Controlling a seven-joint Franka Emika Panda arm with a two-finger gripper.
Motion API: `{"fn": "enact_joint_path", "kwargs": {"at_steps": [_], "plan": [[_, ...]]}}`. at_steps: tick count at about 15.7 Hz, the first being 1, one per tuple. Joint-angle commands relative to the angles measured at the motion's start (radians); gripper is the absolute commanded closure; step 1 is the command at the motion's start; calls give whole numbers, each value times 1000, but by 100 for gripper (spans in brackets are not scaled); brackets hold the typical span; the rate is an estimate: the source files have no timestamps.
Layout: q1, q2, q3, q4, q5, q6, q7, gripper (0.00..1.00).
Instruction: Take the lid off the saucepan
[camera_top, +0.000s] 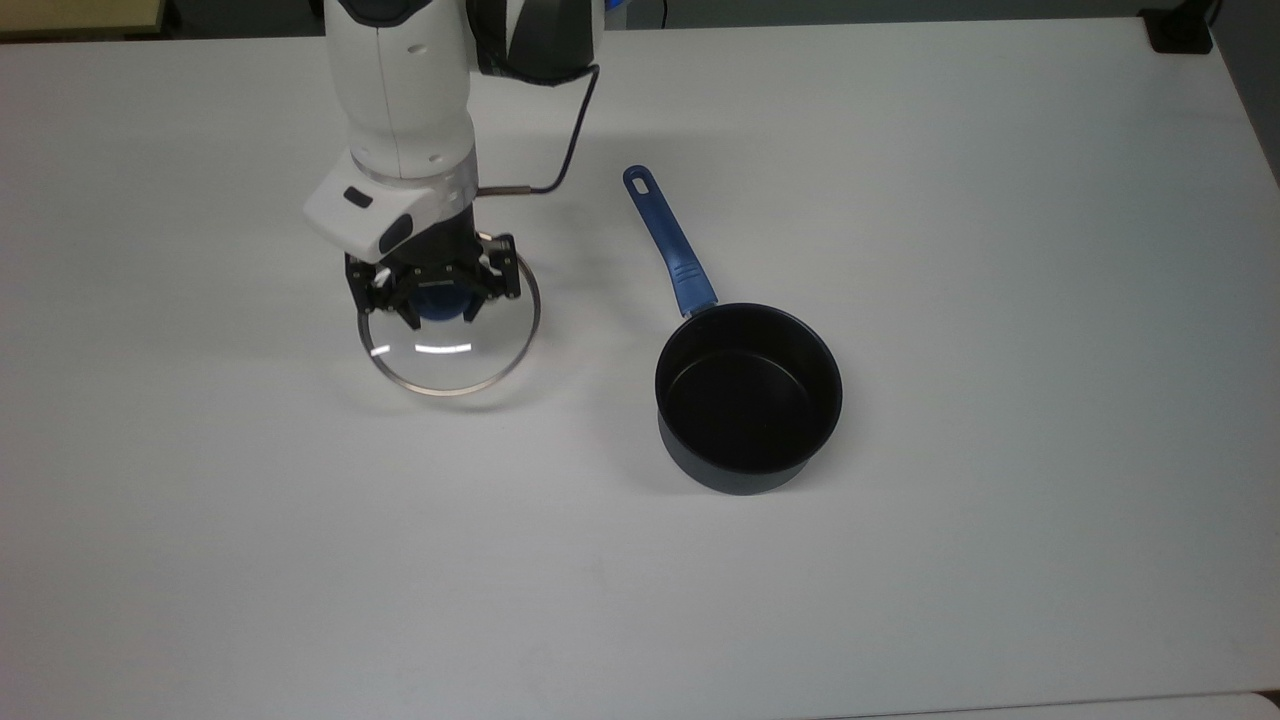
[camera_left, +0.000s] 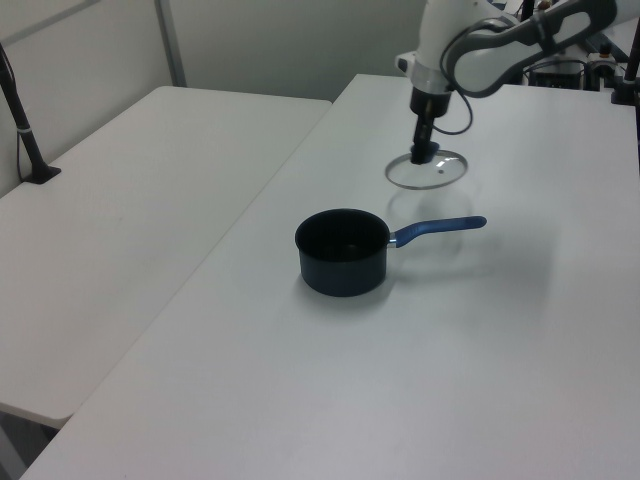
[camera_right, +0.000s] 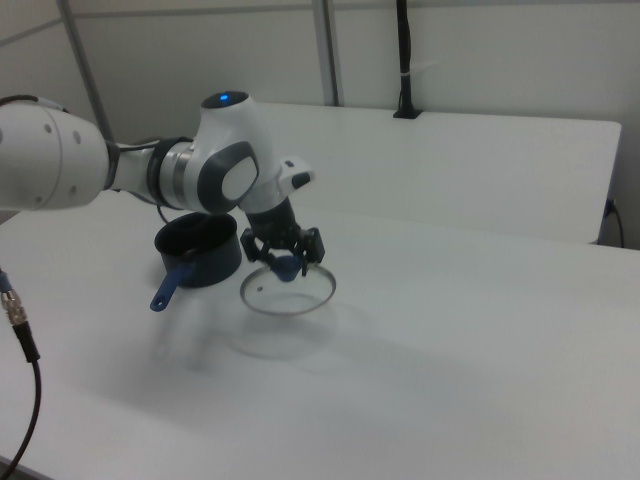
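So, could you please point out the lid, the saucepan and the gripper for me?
lid (camera_top: 450, 365): top view, on the clear glass below the knob.
saucepan (camera_top: 748, 400): top view, on its black inside.
gripper (camera_top: 438, 305): top view, between its fingers, at the blue knob.

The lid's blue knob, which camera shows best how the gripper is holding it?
The top view: it looks down on the gripper with its fingers either side of the knob above the lid. The right view shows the same grip on the knob from the side. The left view shows the lid far off, its knob hidden by the gripper.
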Motion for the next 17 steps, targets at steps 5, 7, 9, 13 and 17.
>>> {"fn": "enact_joint_path", "kwargs": {"at_steps": [5,7,9,13,17], "plan": [[12,-204,36,-316,-12,92,-25,48],[18,-177,37,-316,-12,148,19,48],[38,-145,36,-315,-18,208,76,48],[44,-99,36,-304,-44,249,135,45],[42,-65,36,-290,-57,311,156,34]]}}
